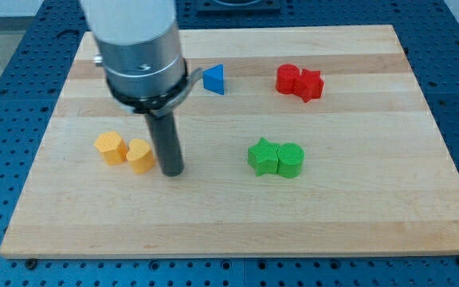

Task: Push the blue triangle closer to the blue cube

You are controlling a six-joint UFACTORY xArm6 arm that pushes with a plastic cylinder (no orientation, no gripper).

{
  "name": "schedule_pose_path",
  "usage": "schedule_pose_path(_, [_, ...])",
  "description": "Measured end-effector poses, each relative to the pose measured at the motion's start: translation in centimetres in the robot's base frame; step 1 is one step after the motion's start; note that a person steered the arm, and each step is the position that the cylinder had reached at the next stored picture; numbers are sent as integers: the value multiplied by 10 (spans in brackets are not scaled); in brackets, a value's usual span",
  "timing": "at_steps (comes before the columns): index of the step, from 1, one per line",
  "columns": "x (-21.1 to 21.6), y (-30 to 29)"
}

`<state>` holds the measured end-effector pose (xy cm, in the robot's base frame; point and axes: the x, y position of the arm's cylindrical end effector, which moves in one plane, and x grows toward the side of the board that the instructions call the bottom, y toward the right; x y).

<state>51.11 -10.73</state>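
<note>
My tip (pixel 172 171), a bare-rod end effector holding nothing, stands beside the yellow plastic heart-shaped block (pixel 140 156). The blue plastic triangle (pixel 214 80) lies near the wooden desk's (pixel 373 207) top edge, unapproached. The blue cube is not visible.

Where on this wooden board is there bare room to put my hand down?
Bare wood runs along the board's bottom edge, below the green blocks, and on the view's right. It is crowded beside the yellow blocks, where my tip stands just right of them.

We see the blue triangle (pixel 214 79) lying flat near the board's top, left of centre.
</note>
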Motion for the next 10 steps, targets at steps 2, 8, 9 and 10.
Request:
schedule_pose_path(2, [-6,-46])
schedule_pose_path(8, [-162,120])
schedule_pose_path(9, [-194,123])
schedule_pose_path(10, [-195,77])
